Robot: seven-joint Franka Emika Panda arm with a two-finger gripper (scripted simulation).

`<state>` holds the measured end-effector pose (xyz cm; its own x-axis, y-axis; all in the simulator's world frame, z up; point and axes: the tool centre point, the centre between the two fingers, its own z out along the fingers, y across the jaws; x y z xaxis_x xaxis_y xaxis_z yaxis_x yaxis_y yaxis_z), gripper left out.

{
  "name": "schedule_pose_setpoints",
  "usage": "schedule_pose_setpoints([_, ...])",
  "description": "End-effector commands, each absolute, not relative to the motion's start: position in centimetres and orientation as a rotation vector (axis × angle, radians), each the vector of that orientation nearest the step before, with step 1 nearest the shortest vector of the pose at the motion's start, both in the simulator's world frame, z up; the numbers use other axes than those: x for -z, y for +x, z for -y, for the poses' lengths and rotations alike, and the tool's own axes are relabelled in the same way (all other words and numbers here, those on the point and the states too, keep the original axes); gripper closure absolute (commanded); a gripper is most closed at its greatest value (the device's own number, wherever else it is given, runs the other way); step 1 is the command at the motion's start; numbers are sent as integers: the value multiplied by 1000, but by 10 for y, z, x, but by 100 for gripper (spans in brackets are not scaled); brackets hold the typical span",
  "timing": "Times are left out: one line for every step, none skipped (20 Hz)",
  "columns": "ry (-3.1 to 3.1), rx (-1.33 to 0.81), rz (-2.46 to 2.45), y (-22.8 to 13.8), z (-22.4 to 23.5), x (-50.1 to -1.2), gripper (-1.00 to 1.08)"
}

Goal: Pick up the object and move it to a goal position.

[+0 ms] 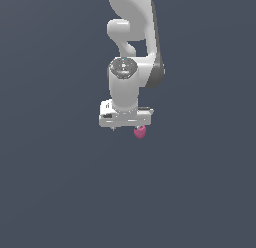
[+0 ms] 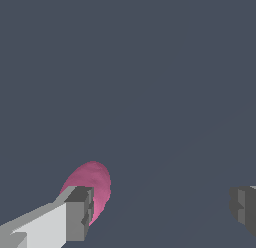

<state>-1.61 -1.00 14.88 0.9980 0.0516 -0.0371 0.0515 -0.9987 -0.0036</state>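
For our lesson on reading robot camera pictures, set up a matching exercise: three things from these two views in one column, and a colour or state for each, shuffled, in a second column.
Column one:
1. The object
2. The gripper
3. The arm

Column two:
A. White, rising to the top edge of the exterior view
B. Magenta-pink, rounded, partly hidden behind one finger in the wrist view
C. Jaws wide apart, holding nothing

Right pairs: 1-B, 2-C, 3-A.

In the exterior view the object peeks out just below the gripper.
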Motion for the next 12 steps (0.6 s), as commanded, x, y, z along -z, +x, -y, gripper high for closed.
schedule_pose_setpoints([-3136, -55, 139, -20, 4, -145, -92])
schedule_pose_setpoints([-3134, -53, 170, -22, 1, -144, -92])
schedule_pose_setpoints([-3133, -50, 203, -24, -2, -142, -92])
schedule_pose_setpoints([-3130, -48, 240, -26, -5, -140, -92])
schedule_pose_setpoints([-3127, -45, 280, -29, -9, -138, -92])
schedule_pose_setpoints([-3123, -42, 323, -32, -13, -135, -92])
schedule_pose_setpoints([-3118, -38, 369, -35, -17, -133, -92])
schedule_pose_setpoints([-3112, -35, 418, -38, -22, -130, -92])
schedule_pose_setpoints([-3105, -31, 470, -42, -26, -128, -92])
schedule_pose_setpoints([-3097, -27, 520, -45, -31, -125, -92])
schedule_pose_setpoints([-3089, -24, 567, -49, -35, -123, -92])
schedule_pose_setpoints([-3081, -21, 610, -52, -39, -121, -92])
